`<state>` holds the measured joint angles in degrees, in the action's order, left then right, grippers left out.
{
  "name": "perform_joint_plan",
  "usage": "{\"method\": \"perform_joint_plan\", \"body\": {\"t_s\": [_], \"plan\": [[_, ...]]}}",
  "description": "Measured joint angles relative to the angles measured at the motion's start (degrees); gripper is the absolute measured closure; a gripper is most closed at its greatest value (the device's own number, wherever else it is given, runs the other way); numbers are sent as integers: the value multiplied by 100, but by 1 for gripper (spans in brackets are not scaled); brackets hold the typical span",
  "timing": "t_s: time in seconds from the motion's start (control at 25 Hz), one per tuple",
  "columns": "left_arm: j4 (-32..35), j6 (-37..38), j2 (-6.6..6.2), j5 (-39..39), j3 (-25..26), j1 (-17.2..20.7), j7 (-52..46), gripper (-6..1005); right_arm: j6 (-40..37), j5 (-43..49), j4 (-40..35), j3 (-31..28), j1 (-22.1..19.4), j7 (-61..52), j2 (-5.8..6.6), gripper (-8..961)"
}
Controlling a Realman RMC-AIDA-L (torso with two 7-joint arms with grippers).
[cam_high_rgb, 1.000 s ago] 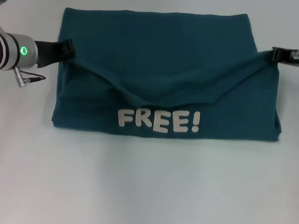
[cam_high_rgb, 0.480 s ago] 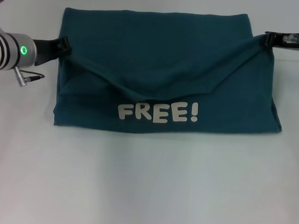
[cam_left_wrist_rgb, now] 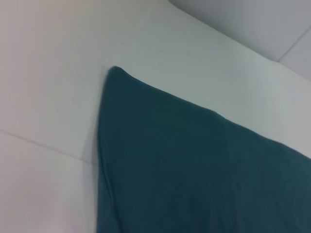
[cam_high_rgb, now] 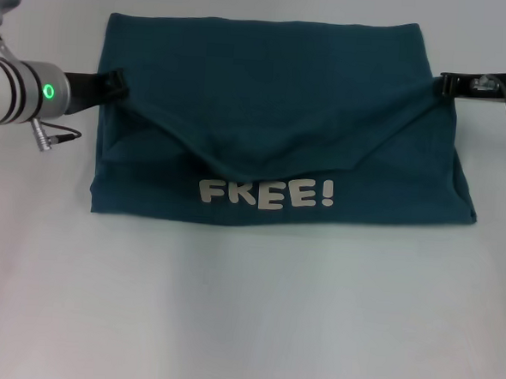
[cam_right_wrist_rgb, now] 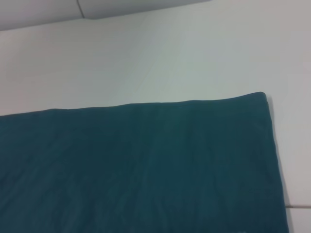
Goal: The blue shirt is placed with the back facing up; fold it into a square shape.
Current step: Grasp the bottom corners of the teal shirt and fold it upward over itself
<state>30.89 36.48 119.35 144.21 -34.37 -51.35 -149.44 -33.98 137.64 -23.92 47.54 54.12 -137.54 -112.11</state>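
White table point(cam_high_rgb: 245, 326) bears the blue shirt point(cam_high_rgb: 276, 96), "FREE!" showing, left claw point(cam_high_rgb: 115, 81) and right claw point(cam_high_rgb: 446, 84) pinching its lifted flap's corners.

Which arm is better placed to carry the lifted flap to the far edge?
Neither alone: the left gripper and right gripper each pinch one corner of the blue shirt.

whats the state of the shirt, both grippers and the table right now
blue shirt: partly folded, near flap lifted and sagging in the middle, "FREE!" lettering showing
left gripper: jaws shut on the shirt's left edge
right gripper: jaws shut on the shirt's right edge
table: white, shirt lying on it
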Motion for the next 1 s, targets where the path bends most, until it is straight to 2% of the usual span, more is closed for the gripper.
{"method": "perform_joint_plan", "body": {"t_s": [0.12,0.32,0.44,0.52,0.64,0.76,0.84,1.0], "plan": [[-59,-29,-25,-1,-13,-23,-61,967,-13,13,-12,48,-12,-2,9,815],[-49,-4,-80,20,7,51,-339,963,-146,440,17,60,33,-312,137,780],[0,77,-106,3,29,121,-378,836,-267,505,-88,13,-14,-429,190,759],[103,176,-106,1,34,192,-414,752,-424,487,-155,-20,-63,-461,241,663],[457,417,-56,-28,42,417,-524,524,-840,465,-317,-161,-166,-468,305,520],[959,860,22,-259,21,775,-529,435,-1597,302,-732,-425,-408,-374,299,454],[1146,1194,23,-467,4,975,-442,376,-2059,51,-963,-493,-623,-243,271,410],[1276,2130,-107,-1172,62,1491,38,378,-3052,-942,-1141,-572,-1159,185,255,322]]}}
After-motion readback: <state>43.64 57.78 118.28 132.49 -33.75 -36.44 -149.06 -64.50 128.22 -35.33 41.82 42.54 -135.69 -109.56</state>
